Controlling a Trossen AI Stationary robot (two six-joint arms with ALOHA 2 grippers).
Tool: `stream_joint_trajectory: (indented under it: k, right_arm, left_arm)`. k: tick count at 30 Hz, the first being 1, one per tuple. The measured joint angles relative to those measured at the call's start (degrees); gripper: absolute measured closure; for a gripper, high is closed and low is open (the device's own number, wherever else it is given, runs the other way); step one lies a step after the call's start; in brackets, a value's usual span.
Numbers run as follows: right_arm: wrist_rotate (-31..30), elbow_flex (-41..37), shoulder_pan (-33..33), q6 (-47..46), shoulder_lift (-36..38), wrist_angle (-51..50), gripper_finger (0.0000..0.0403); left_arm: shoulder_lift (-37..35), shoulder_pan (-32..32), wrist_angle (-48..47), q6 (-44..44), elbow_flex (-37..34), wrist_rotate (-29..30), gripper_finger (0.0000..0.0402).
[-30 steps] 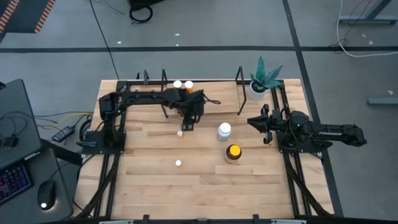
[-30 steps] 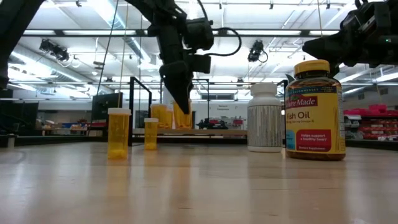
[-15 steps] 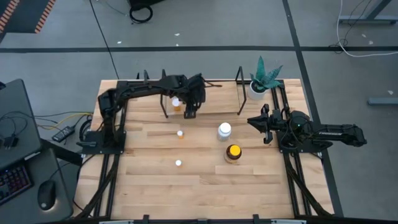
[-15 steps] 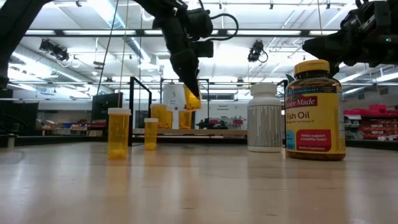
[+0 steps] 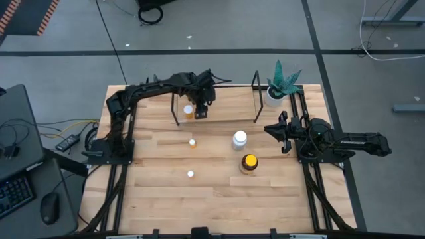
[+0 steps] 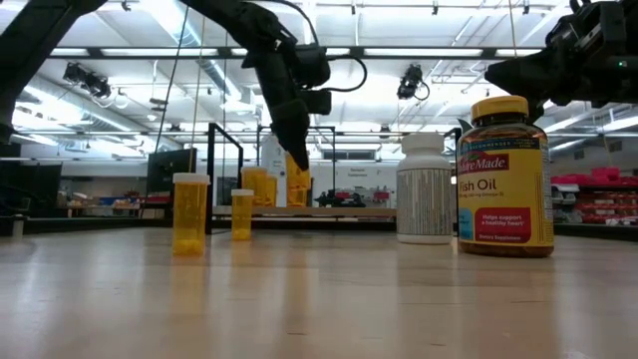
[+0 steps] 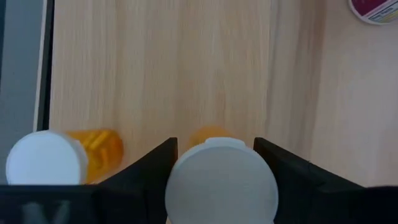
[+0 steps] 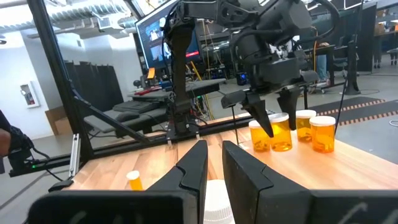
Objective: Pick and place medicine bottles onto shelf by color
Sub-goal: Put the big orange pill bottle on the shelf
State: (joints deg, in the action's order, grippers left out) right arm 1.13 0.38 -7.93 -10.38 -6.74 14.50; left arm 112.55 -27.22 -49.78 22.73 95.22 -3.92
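Observation:
My left gripper [image 5: 202,110] reaches over the shelf [image 5: 255,99] at the table's far side and is shut on a small orange bottle [image 6: 297,185]. Other orange bottles [image 8: 323,133] stand on the shelf board beside it, one right next to the held one [image 7: 46,159]. Two more small orange bottles [image 6: 189,212] [image 6: 242,212] stand on the tabletop. The white bottle [image 5: 239,139] and the amber yellow-capped bottle [image 5: 249,162] stand upright near my right gripper [image 5: 275,130]. That gripper waits at the right, open by a narrow gap. My left gripper pinches the orange bottle at its white cap [image 7: 221,185], one finger [image 7: 149,174] on each side. The fingers come from above, pointing down. The bottle stands upright below them, its bottom level with its neighbours on the shelf board; whether it rests there I cannot tell.
A white pot with a green plant [image 5: 279,89] stands at the far right corner beside the shelf. The shelf's upright black posts [image 5: 176,109] rise around the left gripper. Bare wood stretches across the table's near half [image 5: 219,199].
My left gripper carried the orange bottle from just in front of the shelf toward the far edge, raising it tilted over the shelf's front rail. It then lowered it upright among the bottles on the shelf. The right arm kept still.

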Motion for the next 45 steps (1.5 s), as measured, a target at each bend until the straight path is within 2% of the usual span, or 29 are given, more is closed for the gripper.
stream_joint_trajectory:
  k: [8, 17, 24, 32, 45]
  right_arm:
    - [0.0, 0.0, -0.01, 0.01, 0.0, 0.0, 0.0346]
    - [0.02, 0.0, 0.01, 0.01, 0.0, 0.21, 0.0346]
    - [0.0, 0.0, -0.01, 0.01, 0.0, 0.46, 0.0346]
    - [0.0, 0.0, 0.0, 0.01, 0.0, 0.44, 0.0346]
    - [0.0, 0.0, 0.01, 0.01, 0.0, 0.44, 0.0346]
  left_arm:
    - [1.5, 0.52, 0.26, -2.75, -0.06, -0.87, 0.0178]
    - [2.73, 0.37, -0.92, -3.48, -0.04, 0.2, 0.0196]
    - [2.73, 0.28, -3.25, -2.77, -0.04, 0.24, 0.018]
    - [2.71, 0.28, -3.75, -2.9, -0.04, 0.24, 0.019]
    - [2.71, 0.46, -4.57, -3.02, -0.04, 1.68, 0.0122]
